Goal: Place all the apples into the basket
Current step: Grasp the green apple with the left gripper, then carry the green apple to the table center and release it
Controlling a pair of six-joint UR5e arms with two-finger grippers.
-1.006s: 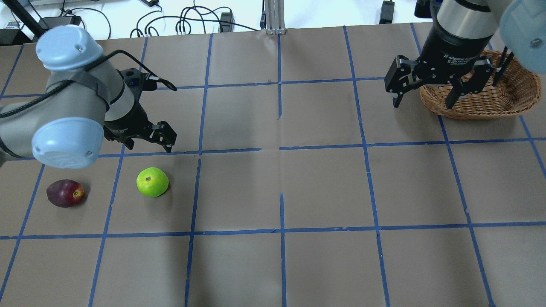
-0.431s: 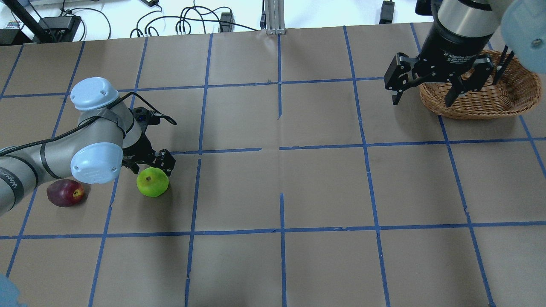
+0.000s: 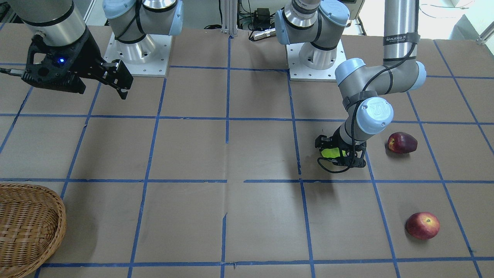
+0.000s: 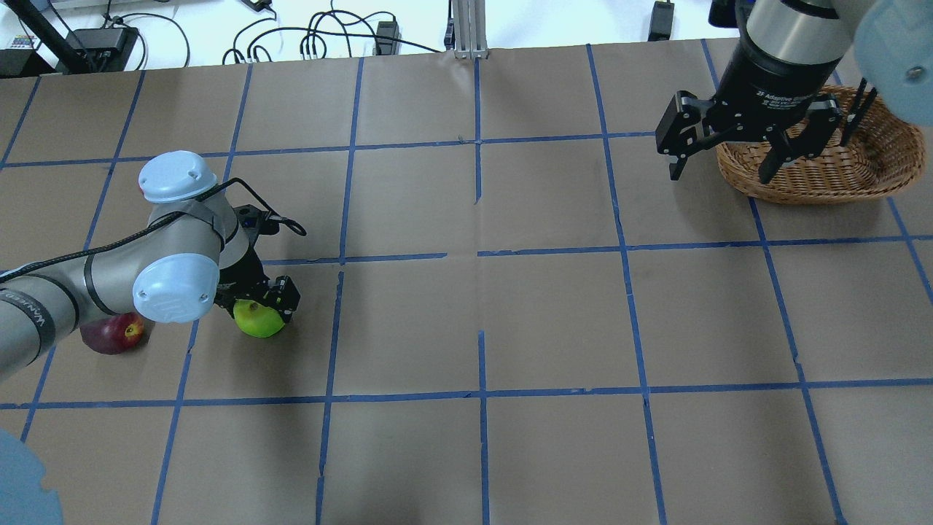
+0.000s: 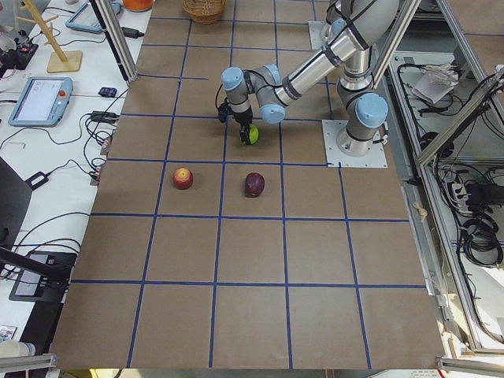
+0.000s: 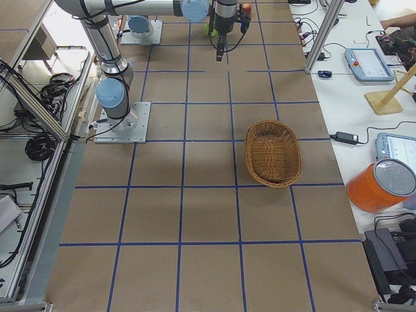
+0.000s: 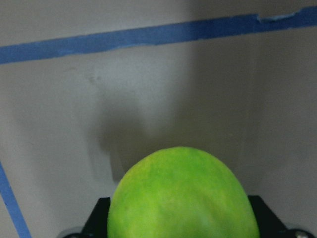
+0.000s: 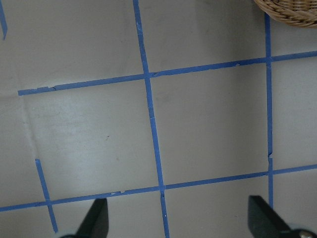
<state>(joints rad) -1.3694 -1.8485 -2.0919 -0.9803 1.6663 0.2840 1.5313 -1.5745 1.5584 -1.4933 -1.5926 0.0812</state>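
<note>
The lime green apple [image 4: 261, 323] lies on the table at the left, and my left gripper [image 4: 256, 306] is low over it with its fingers on either side, open. In the left wrist view the green apple [image 7: 183, 198] fills the lower middle, close to the palm. The maroon apple [image 4: 109, 332] lies just left of it. The red apple [image 3: 422, 225] lies farther out; in the overhead view my left arm hides it. My right gripper [image 4: 720, 171] hangs open and empty above the table beside the wicker basket [image 4: 838, 175].
The table is brown paper with a blue tape grid [image 4: 481, 255]. The basket also shows in the front-facing view [image 3: 23, 227], at the lower left. Cables and power bricks [image 4: 313, 36] lie beyond the far table edge.
My left arm has swung down and forward, bringing its gripper from above the table onto the green apple. The apples have not moved. My right gripper has barely shifted.
</note>
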